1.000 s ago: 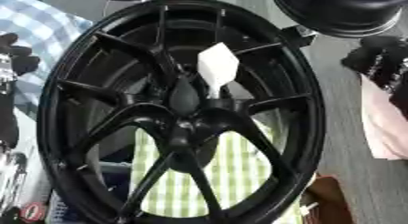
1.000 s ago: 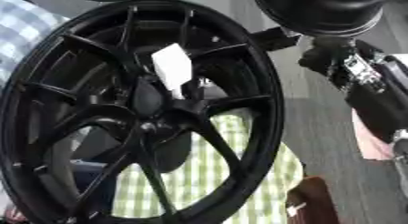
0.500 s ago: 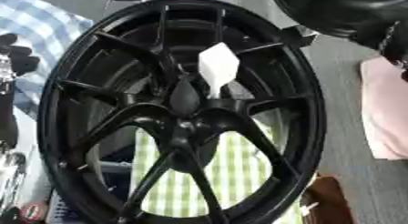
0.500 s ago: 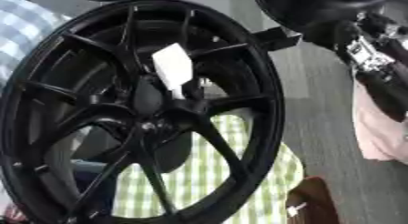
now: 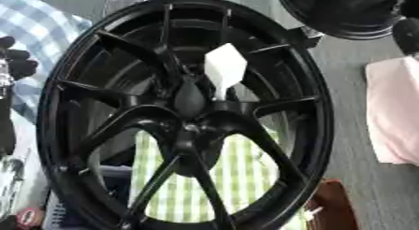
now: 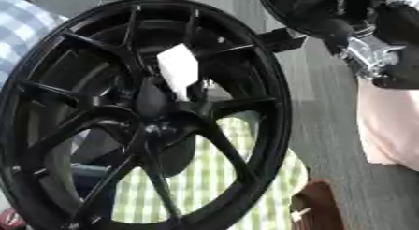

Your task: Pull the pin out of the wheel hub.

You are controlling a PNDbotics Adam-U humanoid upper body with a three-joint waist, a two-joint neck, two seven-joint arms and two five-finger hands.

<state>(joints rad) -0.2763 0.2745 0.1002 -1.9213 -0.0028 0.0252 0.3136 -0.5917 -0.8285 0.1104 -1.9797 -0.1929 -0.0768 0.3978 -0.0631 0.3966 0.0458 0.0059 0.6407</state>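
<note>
Pin, white with a broad flat head, sits in the wheel hub, its stem dropping into the black centre and its head leaning up toward the top of the wheel, so the pull is not yet done. Nearest me, below the hub, green-and-white checked cloth shows through the lower spokes, and a brown object lies past the bottom right of the rim. Left of the hub, outside the rim, my left robot hand shows only as dark fingers at the frame edge, curled and holding nothing I can see. Right of the hub lies a pink cloth on the grey desk. Farther off, up and right of the hub, my right robot hand hangs well apart from the pin; I cannot tell whether its fingers are spread or closed. Reaching, gripping and drawing the pin out all remain.
</note>
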